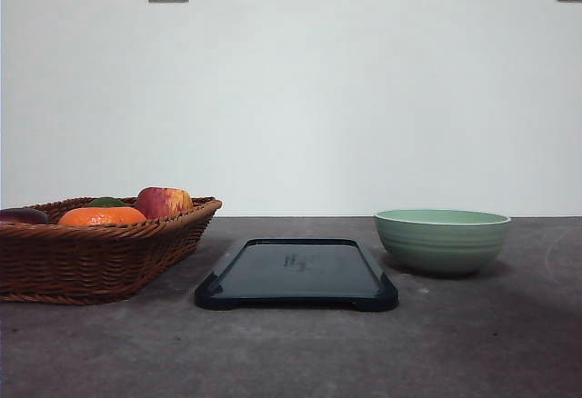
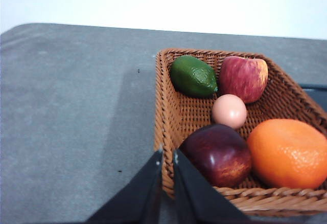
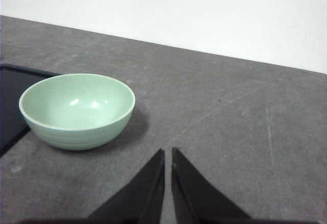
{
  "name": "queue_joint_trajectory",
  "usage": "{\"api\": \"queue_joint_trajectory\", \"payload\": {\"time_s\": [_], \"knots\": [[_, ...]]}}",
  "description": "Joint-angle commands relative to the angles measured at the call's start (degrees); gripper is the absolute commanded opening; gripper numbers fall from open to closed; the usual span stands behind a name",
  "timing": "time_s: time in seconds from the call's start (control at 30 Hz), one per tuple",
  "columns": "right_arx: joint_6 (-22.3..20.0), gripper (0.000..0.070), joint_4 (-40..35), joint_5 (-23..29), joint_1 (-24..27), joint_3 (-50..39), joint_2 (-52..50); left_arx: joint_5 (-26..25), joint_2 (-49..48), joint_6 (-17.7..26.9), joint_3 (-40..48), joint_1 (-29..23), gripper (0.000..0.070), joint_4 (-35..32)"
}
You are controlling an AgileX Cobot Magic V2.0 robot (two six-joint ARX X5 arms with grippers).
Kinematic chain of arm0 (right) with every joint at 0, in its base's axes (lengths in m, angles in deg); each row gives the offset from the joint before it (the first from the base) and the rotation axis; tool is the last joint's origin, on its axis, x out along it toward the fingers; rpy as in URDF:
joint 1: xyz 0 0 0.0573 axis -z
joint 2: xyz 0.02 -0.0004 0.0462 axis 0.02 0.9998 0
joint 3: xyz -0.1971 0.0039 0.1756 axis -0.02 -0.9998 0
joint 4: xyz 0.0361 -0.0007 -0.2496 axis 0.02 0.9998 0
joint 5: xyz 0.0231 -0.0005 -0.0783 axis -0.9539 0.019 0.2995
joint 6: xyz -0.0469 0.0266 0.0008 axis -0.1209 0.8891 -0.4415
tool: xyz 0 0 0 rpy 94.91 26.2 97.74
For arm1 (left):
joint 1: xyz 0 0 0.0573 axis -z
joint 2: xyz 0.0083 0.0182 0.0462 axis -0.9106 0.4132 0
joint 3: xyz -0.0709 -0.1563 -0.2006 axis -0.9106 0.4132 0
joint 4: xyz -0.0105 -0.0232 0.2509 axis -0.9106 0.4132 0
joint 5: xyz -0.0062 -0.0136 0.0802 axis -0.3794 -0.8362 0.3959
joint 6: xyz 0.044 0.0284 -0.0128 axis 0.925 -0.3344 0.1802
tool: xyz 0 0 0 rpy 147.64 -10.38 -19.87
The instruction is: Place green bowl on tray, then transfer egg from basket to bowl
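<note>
Basket (image 1: 95,253) at the worktop's left edge, tray (image 1: 296,275) mid-worktop, green bowl (image 1: 442,240) right of it on the bare top, empty. Egg (image 2: 229,111) in the basket among the fruit. Left gripper (image 2: 167,155) and right gripper (image 3: 168,153) both pinched together, holding nothing.

A grey table (image 1: 473,343) is carrying three things in a row: the basket (image 1: 91,257) sitting at the left, the tray (image 1: 296,275) lying in the middle, the green bowl (image 1: 442,242) standing at the right.
</note>
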State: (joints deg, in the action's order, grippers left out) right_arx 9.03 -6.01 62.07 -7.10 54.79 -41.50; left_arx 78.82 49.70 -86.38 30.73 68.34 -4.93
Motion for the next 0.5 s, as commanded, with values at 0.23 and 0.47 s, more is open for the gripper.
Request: {"api": "queue_joint_trajectory", "payload": {"time_s": [0.23, 0.47], "knots": [[10.95, 0.0015, -4.25, -0.82, -0.17, -0.22, 0.00, 0.04, -0.07, -12.91, 1.07, -0.11, 0.0023, 0.15], [27.75, 0.0007, -4.76, 0.81, -0.17, -0.04, 0.00, 0.04, -0.07, -21.14, -0.25, -0.11, 0.0011, -8.53]]}}
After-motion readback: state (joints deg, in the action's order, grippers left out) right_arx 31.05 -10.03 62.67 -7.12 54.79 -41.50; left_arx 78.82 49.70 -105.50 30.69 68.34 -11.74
